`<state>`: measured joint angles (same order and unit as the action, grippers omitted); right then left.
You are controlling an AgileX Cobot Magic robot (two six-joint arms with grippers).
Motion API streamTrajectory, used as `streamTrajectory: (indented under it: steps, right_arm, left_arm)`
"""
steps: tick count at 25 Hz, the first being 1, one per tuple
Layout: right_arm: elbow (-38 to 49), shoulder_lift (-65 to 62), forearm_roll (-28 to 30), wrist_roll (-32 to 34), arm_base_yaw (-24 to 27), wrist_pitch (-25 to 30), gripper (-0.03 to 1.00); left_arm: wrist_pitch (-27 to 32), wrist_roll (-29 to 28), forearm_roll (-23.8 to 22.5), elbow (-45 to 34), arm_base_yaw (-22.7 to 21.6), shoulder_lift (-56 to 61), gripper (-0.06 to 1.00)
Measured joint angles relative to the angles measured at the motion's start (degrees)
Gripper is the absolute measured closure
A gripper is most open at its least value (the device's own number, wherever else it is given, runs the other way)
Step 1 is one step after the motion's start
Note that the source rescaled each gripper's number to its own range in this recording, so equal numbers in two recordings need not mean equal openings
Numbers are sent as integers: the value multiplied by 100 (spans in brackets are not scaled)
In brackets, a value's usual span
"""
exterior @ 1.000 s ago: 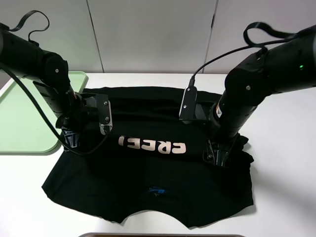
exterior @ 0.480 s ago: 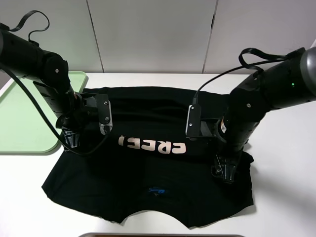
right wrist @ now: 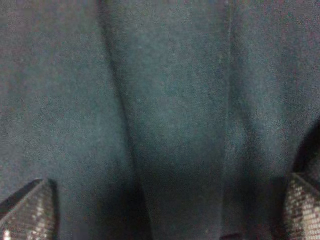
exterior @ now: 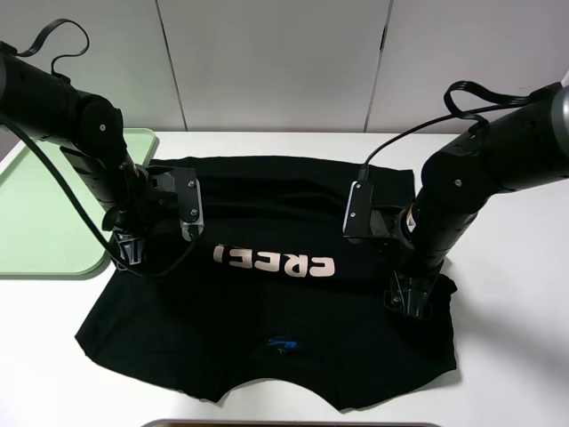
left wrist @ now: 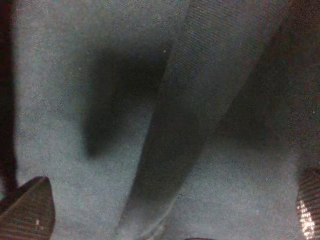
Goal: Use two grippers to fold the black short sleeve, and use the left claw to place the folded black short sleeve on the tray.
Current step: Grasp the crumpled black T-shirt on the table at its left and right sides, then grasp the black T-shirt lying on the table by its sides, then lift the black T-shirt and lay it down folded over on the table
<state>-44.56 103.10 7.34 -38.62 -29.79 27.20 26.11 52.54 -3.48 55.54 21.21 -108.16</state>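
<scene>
Both left gripper (exterior: 127, 249) and right gripper (exterior: 409, 301) sit released near opposite edges of the black short sleeve (exterior: 267, 307).

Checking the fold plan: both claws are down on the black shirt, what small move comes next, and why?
Probably close both. The left gripper and right gripper stand open, low on the black short sleeve near its side edges, and each wrist view shows cloth between the spread fingertips, so a pinch should catch fabric to fold.
</scene>
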Motion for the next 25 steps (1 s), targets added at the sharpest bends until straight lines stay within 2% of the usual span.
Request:
streamTrajectory:
  steps: [10,19,25]
  right_arm:
    - [0,221,-428,-326,13,27,-3]
    - [0,221,-446,-330,13,3,-3]
    - [0,221,-446,-330,13,-36,-3]
  left_arm:
    - [-17,4,26,0,0,0,3]
    - [-114,4,37,0,0,0,19]
    - [-107,4,37,0,0,0,22]
